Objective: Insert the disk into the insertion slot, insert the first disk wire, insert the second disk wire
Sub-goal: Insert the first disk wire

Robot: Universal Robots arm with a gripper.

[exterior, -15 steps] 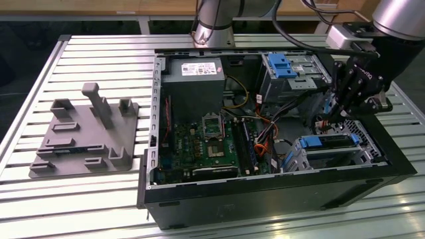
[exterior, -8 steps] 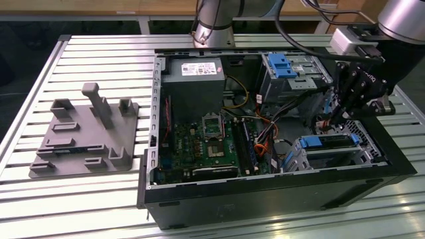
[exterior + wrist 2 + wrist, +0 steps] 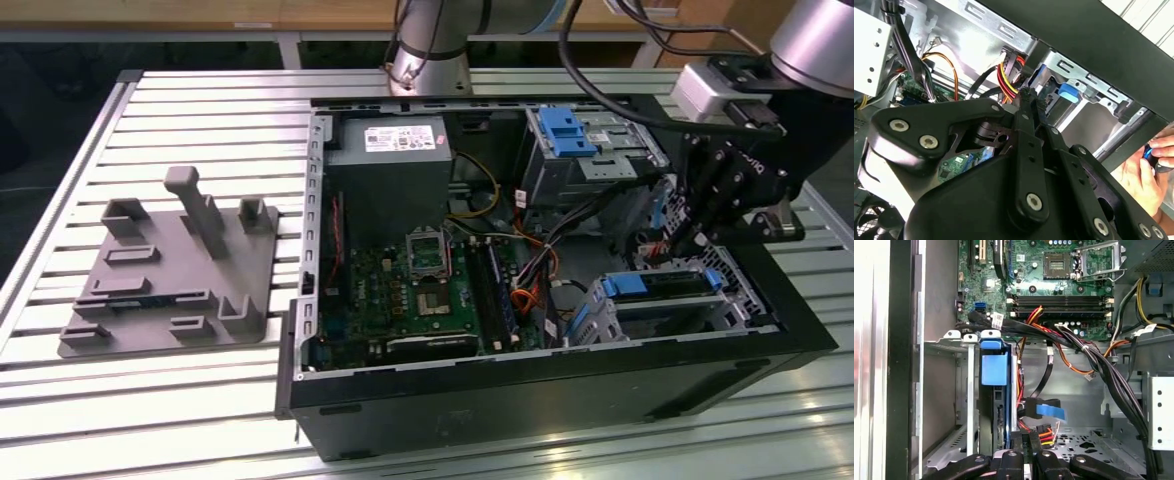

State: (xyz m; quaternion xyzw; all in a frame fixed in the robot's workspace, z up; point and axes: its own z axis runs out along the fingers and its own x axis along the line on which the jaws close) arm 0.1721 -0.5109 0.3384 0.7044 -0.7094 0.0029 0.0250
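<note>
The disk (image 3: 665, 288), framed in blue, sits inside the insertion slot (image 3: 731, 292), the small silver cage at the case's corner on the exterior view's right. In the first wrist view the disk (image 3: 989, 412) stands edge-on in the cage (image 3: 946, 390), with its blue carrier tab above. A black wire with a blue tag (image 3: 1050, 410) meets the disk's rear edge. My gripper (image 3: 677, 243) reaches down behind the cage. Its fingers (image 3: 1016, 447) are shut close together, with a red, yellow and black disk wire (image 3: 1045, 432) leaving at their tips. That wire (image 3: 1008, 76) also runs past the gripper (image 3: 1029, 95).
A taller metal bay with a blue latch (image 3: 567, 132) and a grey power-supply box (image 3: 387, 140) stand at the case's far side. Cable bundles (image 3: 1104, 370) cross above the cage. A grey fixture (image 3: 174, 270) lies on the exterior view's left. A hand (image 3: 1139, 175) is outside the case wall.
</note>
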